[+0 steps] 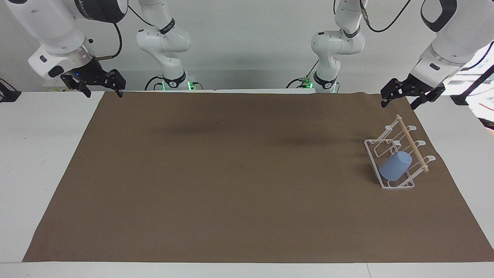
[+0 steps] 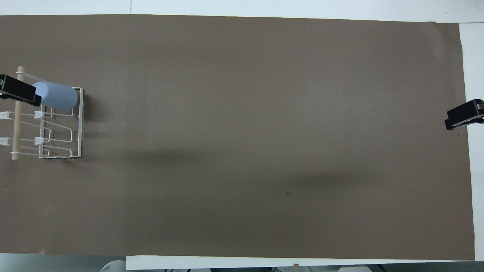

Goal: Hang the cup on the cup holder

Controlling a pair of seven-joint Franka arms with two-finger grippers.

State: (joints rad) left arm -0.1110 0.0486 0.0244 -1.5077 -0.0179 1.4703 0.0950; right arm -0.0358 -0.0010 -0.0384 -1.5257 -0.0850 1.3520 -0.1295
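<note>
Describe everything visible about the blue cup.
The cup is a small light-blue tumbler, smooth and matte like plastic, with no handle. It hangs tilted on a slanted prong of the white wire cup holder, at the rack's end farther from the robots, toward the left arm's end of the table. Its closed base points up toward the wooden dowel. Only the rack touches it; neither gripper holds it.
</note>
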